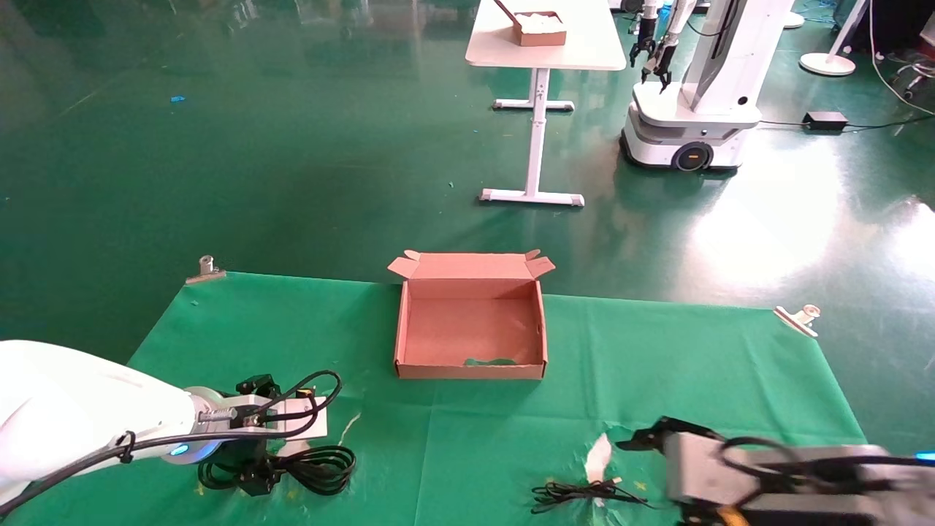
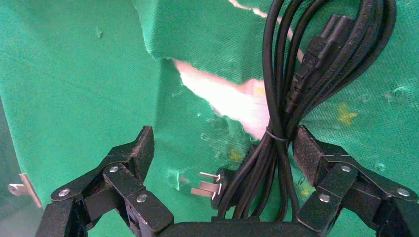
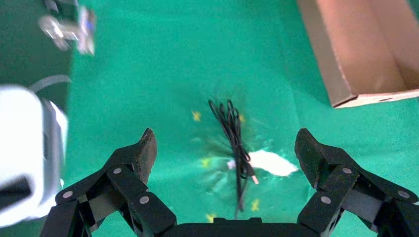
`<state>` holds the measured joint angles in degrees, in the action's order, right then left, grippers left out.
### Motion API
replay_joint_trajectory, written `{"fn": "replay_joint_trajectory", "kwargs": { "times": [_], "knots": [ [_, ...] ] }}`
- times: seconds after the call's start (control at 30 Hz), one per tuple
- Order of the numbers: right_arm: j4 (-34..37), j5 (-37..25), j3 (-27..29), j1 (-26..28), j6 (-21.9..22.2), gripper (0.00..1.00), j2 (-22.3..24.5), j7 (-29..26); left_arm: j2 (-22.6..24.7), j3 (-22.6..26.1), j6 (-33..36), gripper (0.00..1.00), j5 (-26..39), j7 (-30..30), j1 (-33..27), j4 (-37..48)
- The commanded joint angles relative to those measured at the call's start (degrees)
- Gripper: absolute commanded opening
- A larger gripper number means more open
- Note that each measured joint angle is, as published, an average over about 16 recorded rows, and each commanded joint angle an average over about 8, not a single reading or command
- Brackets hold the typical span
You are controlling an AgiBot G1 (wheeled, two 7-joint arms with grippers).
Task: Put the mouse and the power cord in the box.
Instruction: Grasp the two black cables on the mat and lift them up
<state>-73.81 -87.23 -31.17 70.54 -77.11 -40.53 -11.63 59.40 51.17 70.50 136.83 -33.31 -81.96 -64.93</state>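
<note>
The open brown cardboard box (image 1: 471, 329) stands mid-table with its flap lid raised at the back; its corner (image 3: 365, 54) also shows in the right wrist view. The power cord (image 1: 318, 467), thick black coiled loops with a pronged plug (image 2: 210, 183), lies at the near left. My left gripper (image 2: 223, 138) is open and straddles the power cord (image 2: 281, 113), which runs close to one finger. A thin black wire bundle (image 1: 584, 493) lies at the near right. Above this wire bundle (image 3: 233, 136) my right gripper (image 3: 226, 140) hangs open. The mouse's body is out of view.
The green cloth is torn, with white table showing at the tears (image 1: 599, 456) (image 2: 232, 96). Metal clips (image 1: 207, 269) (image 1: 800, 318) hold the cloth at the far corners. Beyond the table stand a white desk (image 1: 544, 36) and another robot (image 1: 694, 109).
</note>
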Motion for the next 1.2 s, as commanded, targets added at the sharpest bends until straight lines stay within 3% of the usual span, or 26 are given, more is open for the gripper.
{"fn": "replay_joint_trajectory", "kwargs": {
  "times": [0.03,0.27,0.53,0.57,0.63,0.67,0.83,0.9,0.93,1.2],
  "knots": [
    [0.33,-3.90,-1.76,1.65,0.16,1.00,-2.24,0.36,0.00,0.00,0.00,1.00,0.00,-0.01,0.00,-0.01],
    [9.18,-16.81,-8.99,8.57,-0.96,1.00,-12.82,0.84,-0.01,0.00,0.01,1.00,0.01,-0.02,0.01,-0.02],
    [20.71,-22.59,-12.09,11.95,1.76,1.00,-19.79,4.33,-0.01,0.00,0.01,1.00,0.01,-0.02,0.01,-0.02],
    [22.21,-22.96,-12.26,12.25,2.21,0.98,-20.43,4.80,-0.01,0.00,0.01,1.00,0.01,-0.02,0.01,-0.02],
    [24.97,-23.45,-12.47,12.79,3.08,0.82,-21.58,5.67,-0.01,0.00,0.01,1.00,0.01,-0.02,0.01,-0.02],
    [26.26,-23.55,-12.50,13.04,3.47,0.71,-22.09,6.07,-0.01,0.00,0.01,0.91,0.01,-0.02,0.01,-0.02],
    [30.76,-23.22,-12.24,13.89,4.55,0.10,-23.92,7.46,0.00,0.00,-0.01,0.29,0.01,-0.03,0.01,-0.01],
    [31.79,-22.89,-12.05,14.04,4.68,0.01,-24.37,7.71,0.00,-0.01,-0.01,0.04,0.02,-0.03,0.02,0.00],
    [32.10,-22.79,-11.99,14.08,4.71,0.00,-24.51,7.78,0.00,-0.01,-0.01,0.00,0.02,-0.03,0.02,0.00],
    [31.98,-22.52,-11.84,14.02,4.67,0.00,-24.41,7.74,-0.01,-0.01,0.00,0.00,-0.01,-0.02,0.02,-0.01]
  ]
}}
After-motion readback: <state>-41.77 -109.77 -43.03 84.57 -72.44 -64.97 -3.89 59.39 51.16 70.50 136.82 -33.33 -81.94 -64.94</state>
